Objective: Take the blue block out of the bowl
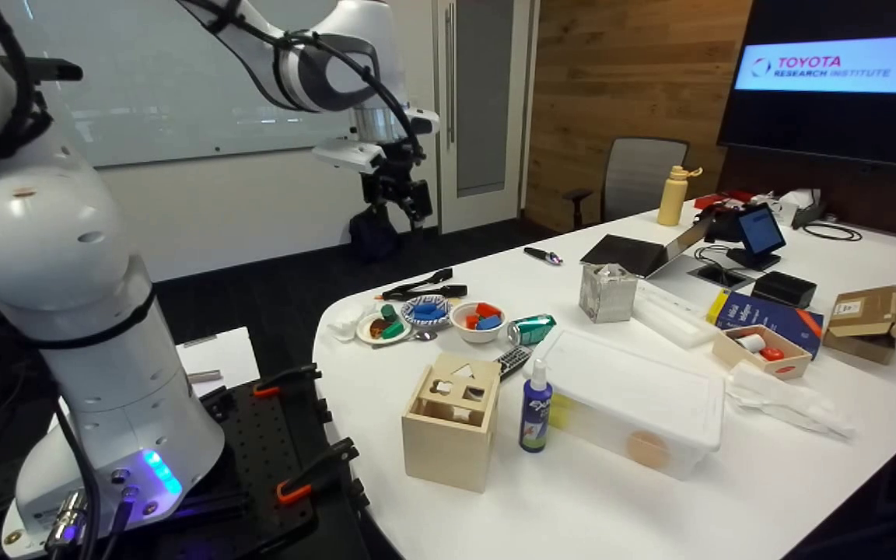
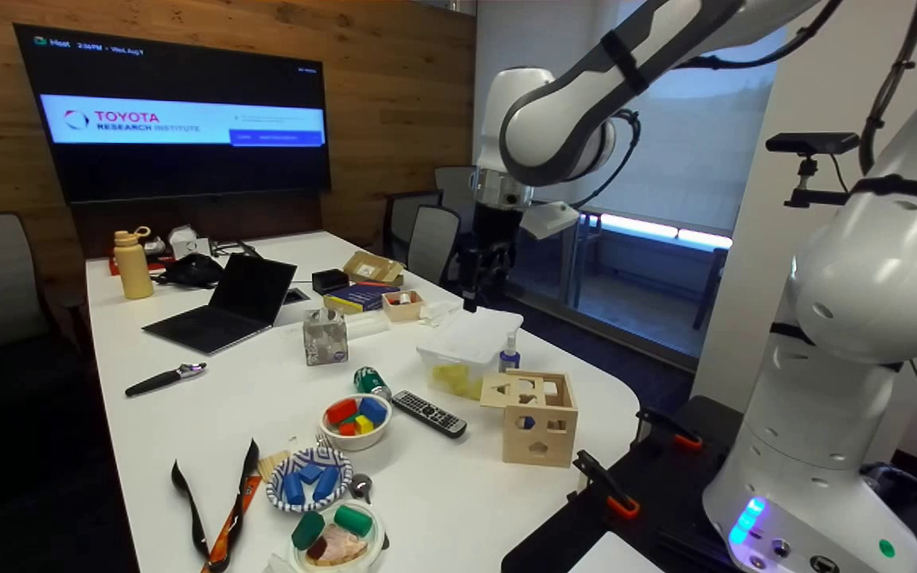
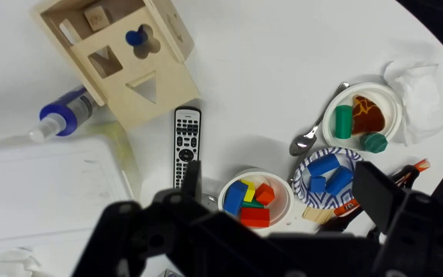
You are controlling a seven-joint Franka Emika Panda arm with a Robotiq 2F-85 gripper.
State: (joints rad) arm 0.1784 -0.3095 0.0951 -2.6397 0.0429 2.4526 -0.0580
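The blue block [image 3: 235,197] leans against the inner wall of the small white bowl [image 3: 288,192], beside red, yellow and green blocks. No red bowl shows. The block [image 1: 487,322] and bowl [image 1: 479,336] also show in an exterior view; the block [image 2: 372,411] and bowl [image 2: 355,440] show in an exterior view. A blue-and-white patterned bowl [image 3: 323,202] beside it holds 3 other blue blocks. My gripper [image 3: 278,169] is open and empty, high above the table, its fingers spread to both sides of the white bowl in the wrist view. It shows in both exterior views [image 1: 409,208] [image 2: 478,290].
A white plate [image 3: 395,115] with green blocks and a spoon [image 3: 304,143] lie by the patterned bowl. A remote [image 3: 187,134], wooden shape box [image 3: 167,92], spray bottle [image 3: 67,111] and lidded plastic bin [image 3: 44,184] stand nearby. A green can [image 2: 371,382] lies beside the white bowl.
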